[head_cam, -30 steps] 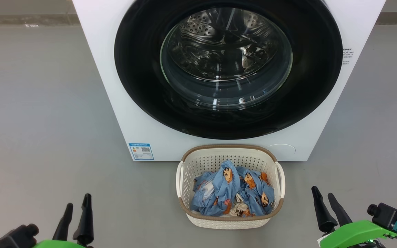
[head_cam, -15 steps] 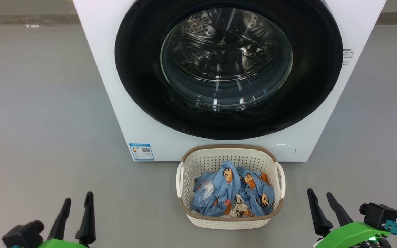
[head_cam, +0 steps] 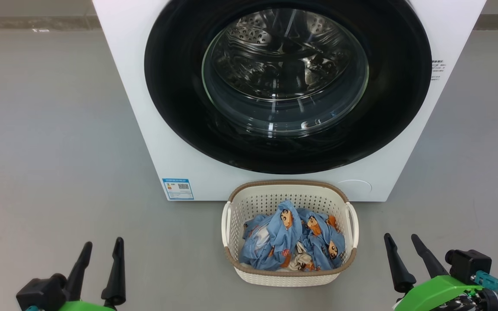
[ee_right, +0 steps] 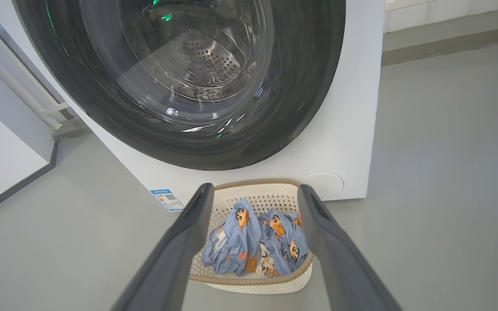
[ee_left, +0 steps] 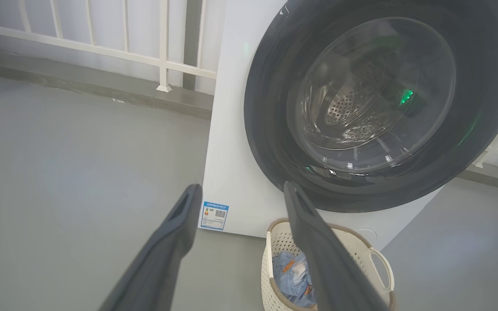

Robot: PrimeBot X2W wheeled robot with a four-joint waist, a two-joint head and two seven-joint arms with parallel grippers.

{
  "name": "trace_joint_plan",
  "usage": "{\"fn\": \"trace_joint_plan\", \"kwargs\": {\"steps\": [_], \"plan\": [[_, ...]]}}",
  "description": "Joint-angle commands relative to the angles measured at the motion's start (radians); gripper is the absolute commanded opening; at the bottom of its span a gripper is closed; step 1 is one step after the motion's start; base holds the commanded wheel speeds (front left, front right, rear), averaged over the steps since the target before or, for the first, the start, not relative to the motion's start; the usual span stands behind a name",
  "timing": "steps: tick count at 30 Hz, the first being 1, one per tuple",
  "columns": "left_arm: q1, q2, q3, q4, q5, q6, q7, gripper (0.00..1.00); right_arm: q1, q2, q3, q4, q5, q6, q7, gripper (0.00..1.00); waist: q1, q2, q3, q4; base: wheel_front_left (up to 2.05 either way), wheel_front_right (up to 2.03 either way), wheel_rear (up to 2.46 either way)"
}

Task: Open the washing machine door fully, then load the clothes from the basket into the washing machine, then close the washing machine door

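Observation:
The white washing machine (head_cam: pixel 188 142) stands ahead with its round black-ringed glass door (head_cam: pixel 287 82) closed flat against the front. Directly before it on the floor sits the cream basket (head_cam: pixel 290 276), holding the light blue cartoon-print clothes (head_cam: pixel 292 242). My left gripper (head_cam: pixel 103 244) hovers low at the left, open and empty, well left of the basket. At the lower right my right gripper (head_cam: pixel 400 236) is open too, just right of the basket. From the right wrist, the clothes (ee_right: pixel 257 242) lie between my fingers (ee_right: pixel 188 233). The left wrist view catches the door (ee_left: pixel 383 103) and basket (ee_left: pixel 376 255).
Grey floor (head_cam: pixel 50 129) spreads wide on both sides of the machine. A blue label sticker (head_cam: pixel 178 188) marks its lower left corner. A white railing (ee_left: pixel 102 39) and low kerb run behind the machine, and a white wall panel (ee_right: pixel 2 147) stands off to its side.
Both grippers have crept slightly inward and up the head view; the left one moved right, the right one moved left. Door, basket and clothes have stayed put.

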Motion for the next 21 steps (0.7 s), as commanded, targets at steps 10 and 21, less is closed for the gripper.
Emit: {"fn": "trace_joint_plan", "kwargs": {"steps": [10,21], "plan": [[-0.038,0.036,0.022,-0.030,0.102,-0.003,-0.040,1.00,-0.021,-0.006,-0.002,-0.017,-0.133,0.001,-0.046,1.00,-0.0001,0.0000,0.000,-0.005,0.00,0.00,0.00],[-0.040,0.038,0.029,-0.016,0.161,-0.003,-0.057,1.00,-0.002,-0.005,-0.021,-0.019,-0.204,0.002,-0.065,1.00,-0.0001,0.0000,-0.007,-0.009,0.00,0.00,0.00]]}}
